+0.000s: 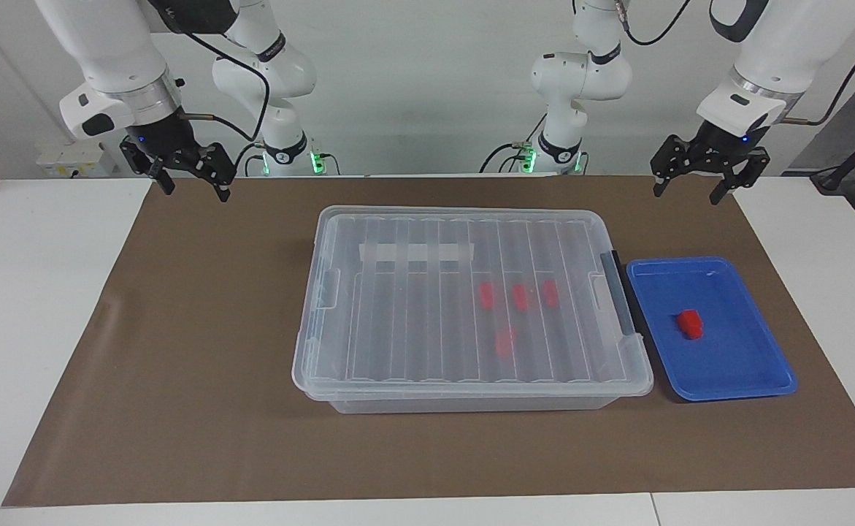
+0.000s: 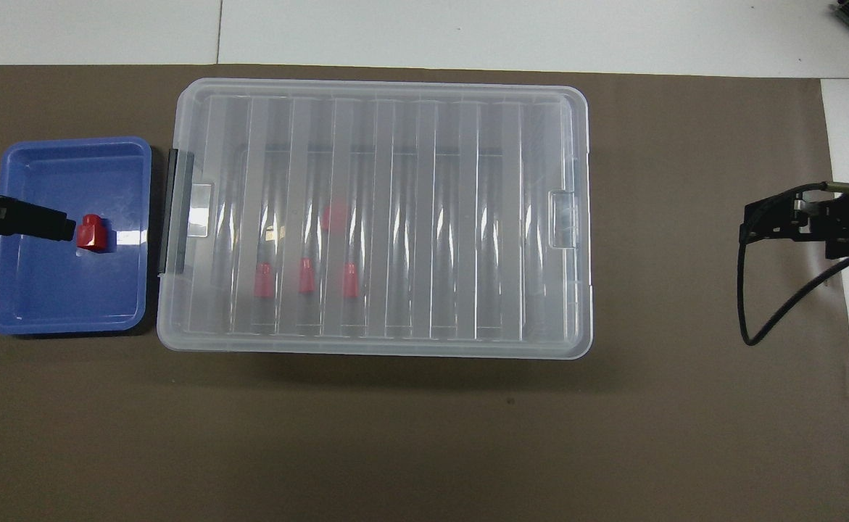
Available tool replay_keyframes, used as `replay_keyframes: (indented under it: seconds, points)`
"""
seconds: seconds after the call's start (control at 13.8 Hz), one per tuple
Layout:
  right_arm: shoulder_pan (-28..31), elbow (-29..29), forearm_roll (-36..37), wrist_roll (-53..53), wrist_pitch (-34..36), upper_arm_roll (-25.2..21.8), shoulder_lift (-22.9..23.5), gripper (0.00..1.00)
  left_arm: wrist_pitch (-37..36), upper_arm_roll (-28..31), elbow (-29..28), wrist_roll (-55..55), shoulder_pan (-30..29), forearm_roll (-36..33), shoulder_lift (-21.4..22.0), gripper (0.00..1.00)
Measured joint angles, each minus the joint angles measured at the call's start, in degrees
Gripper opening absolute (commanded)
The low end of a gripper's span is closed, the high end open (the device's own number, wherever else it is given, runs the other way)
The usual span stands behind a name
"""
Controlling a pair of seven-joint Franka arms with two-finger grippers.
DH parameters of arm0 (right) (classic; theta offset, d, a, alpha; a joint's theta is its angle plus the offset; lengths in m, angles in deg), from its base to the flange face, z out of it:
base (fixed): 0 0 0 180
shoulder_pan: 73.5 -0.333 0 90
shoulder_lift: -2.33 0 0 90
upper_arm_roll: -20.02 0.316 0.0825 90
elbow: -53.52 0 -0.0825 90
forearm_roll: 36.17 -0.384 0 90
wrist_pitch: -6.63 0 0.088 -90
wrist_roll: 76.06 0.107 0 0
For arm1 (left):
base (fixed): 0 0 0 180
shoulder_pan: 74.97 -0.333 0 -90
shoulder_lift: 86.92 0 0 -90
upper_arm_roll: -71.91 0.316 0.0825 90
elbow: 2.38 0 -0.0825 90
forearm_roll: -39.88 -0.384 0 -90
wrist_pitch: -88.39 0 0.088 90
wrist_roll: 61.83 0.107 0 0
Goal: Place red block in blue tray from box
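Both sets of fingers are spread apart with nothing between them. The left gripper [image 1: 690, 187] hangs at the upper right of the facing shot, up in the air over the brown mat's [image 1: 201, 351] top edge, above the blue tray [image 1: 734, 369] in the frame and clearly off it. In the overhead shot its dark tip pokes in from the left edge and seems to sit just beside the block, but that's only the raised hand covering the tray from above. The right gripper [image 1: 191, 183] hangs at the upper left of the facing shot, over the mat's corner, well apart from everything.

Step-wise, I'd say this one's basically done: the red block [image 1: 690, 324] lies loose near the middle of the blue tray, nobody touching it, and both arms look pulled back to a parked pose. If another block were wanted, the next move would call for getting the lid off first, which probably means working the dark grey latch [image 1: 619, 301] on the end of the box that faces the tray.

Containers: the box [image 1: 471, 307] sits mid-frame on the mat with its ribbed clear lid on. Through the lid you can make out four more red pieces [image 1: 518, 296], three in a row and one a bit lower in the facing shot. The tray sits just beside the box's latch end, lower right of the facing shot, holding just the one block. The white counter [image 1: 33, 307] shows around the mat.
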Motion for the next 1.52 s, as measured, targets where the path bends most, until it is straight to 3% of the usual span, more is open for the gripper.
replay_keyframes:
  seconds: [1.52]
  points:
    - [0.0, -0.2, 0.4, -2.5, 2.3, 0.7, -0.9, 1.00, 0.0, 0.1, 0.0, 0.0, 0.0, 0.0, 0.2, 1.00]
